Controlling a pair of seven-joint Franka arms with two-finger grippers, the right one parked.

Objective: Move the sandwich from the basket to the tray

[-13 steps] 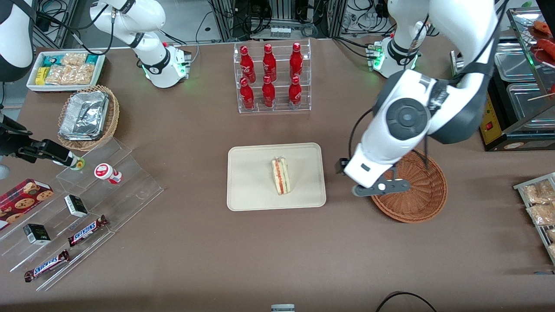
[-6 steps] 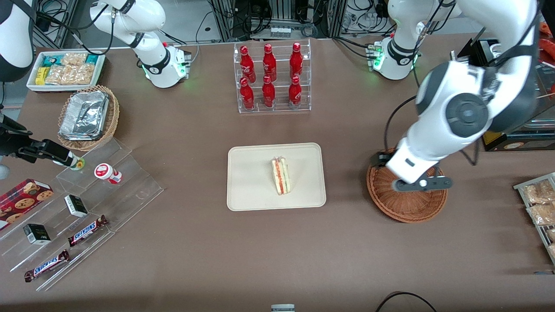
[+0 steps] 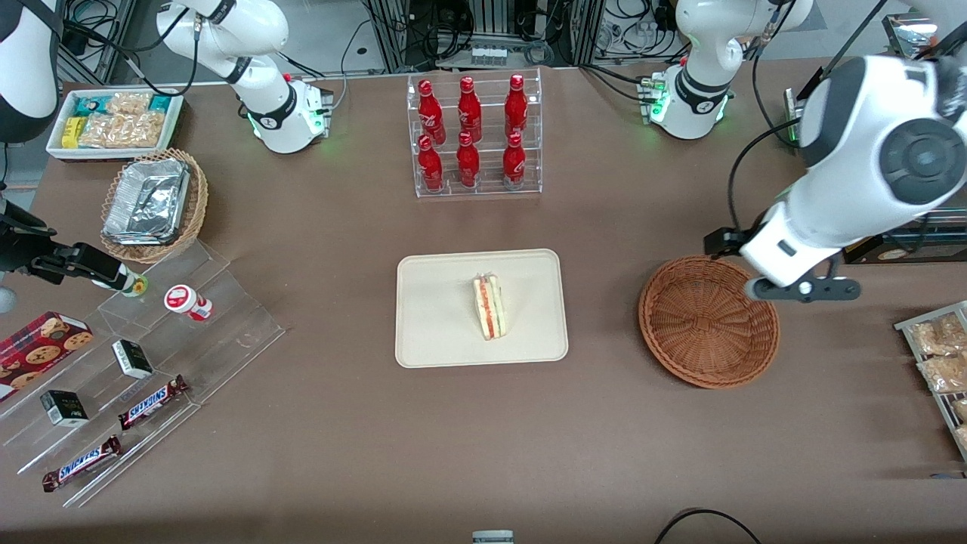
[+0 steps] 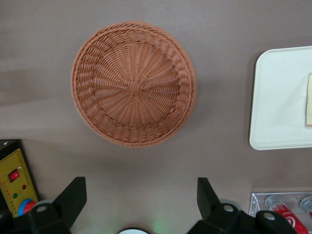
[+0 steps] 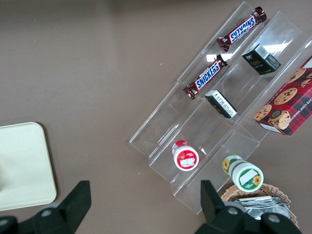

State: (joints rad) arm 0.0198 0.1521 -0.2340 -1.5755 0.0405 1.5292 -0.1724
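The sandwich, a pale wedge with red and green filling, lies on the cream tray at mid-table. The reddish-brown wicker basket stands beside the tray toward the working arm's end, with nothing in it. My gripper hangs high above the basket's rim, on the side away from the tray. It is open, with nothing between its fingers. The wrist view looks down past the spread gripper at the empty basket, the tray's end and a sliver of the sandwich.
A clear rack of red bottles stands farther from the front camera than the tray. A yellow-and-black appliance and a rack of snack packets sit at the working arm's end. Acrylic steps with candy bars lie toward the parked arm's end.
My gripper has swung from over the basket's tray-side rim across the basket toward the working arm's end, rising and moving away from the front camera. The sandwich has stayed on the tray.
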